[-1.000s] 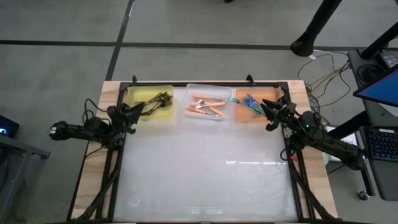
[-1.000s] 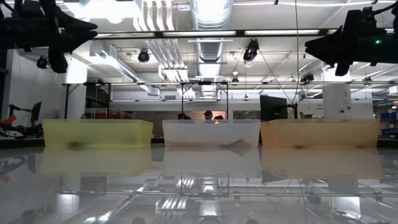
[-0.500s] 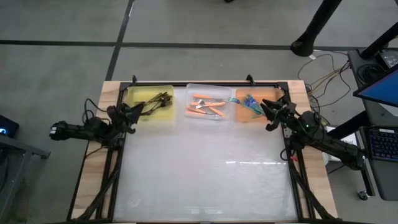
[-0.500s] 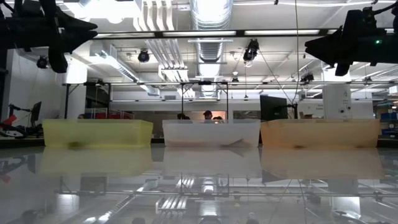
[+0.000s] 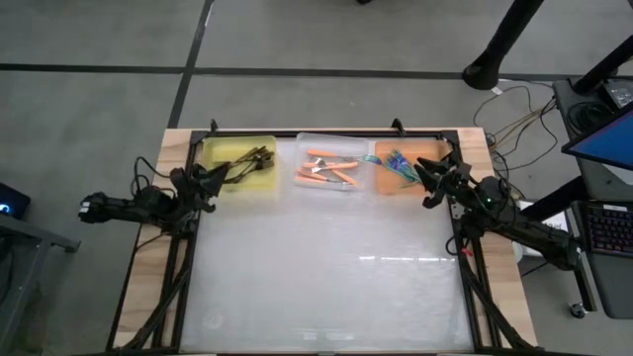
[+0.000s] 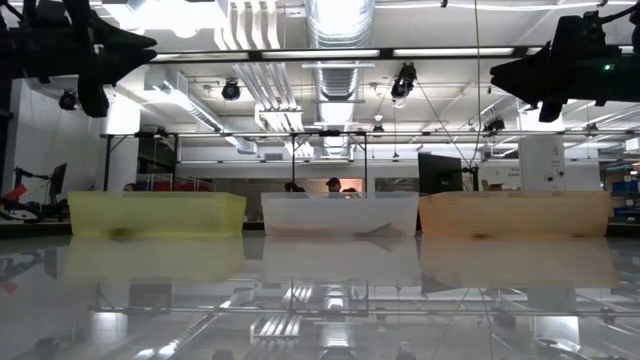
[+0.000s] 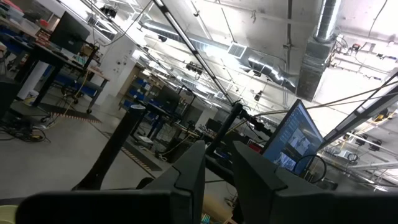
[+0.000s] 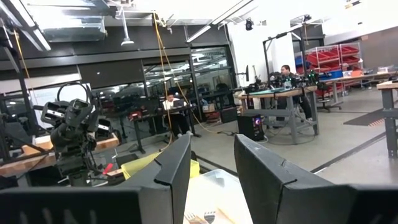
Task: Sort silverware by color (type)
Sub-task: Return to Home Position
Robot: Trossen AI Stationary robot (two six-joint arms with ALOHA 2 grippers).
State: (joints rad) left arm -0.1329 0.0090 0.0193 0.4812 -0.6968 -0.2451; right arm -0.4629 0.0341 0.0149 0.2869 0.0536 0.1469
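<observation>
The pale, glossy surface (image 5: 326, 287) reaches from its near edge up through its middle with no fork on it that I can see, so I judge the sorting done and have no move in hand. Further in, my left end effector (image 5: 220, 176) hangs by the left edge, its tip over the near rim of the yellow plastic bin (image 5: 223, 148). My right end effector (image 5: 423, 180) hangs by the right edge, just at the near side of the orange plastic bin (image 5: 430, 150). Both are raised above the bin walls in the low view. Each wrist view shows the two dark fingers (image 7: 186, 186) standing a little apart with nothing between them, so both end effectors are spread and empty. Along the far edge the silverware lies sorted: the black-handled forks (image 5: 252, 160) in the yellow bin at the far left corner, the orange-handled forks (image 5: 331, 170) in the clear plastic bin (image 5: 305, 140) at the middle, and the teal-blue-handled forks (image 5: 398, 163) in the orange bin toward the far right corner. To rest well, I should keep this height and hold each arm back at its own edge. Nothing should dip toward a rim, since the light bins would likely shift if clipped. Beyond the surface, people (image 8: 287, 78) sit at benches, well apart from my reach.
</observation>
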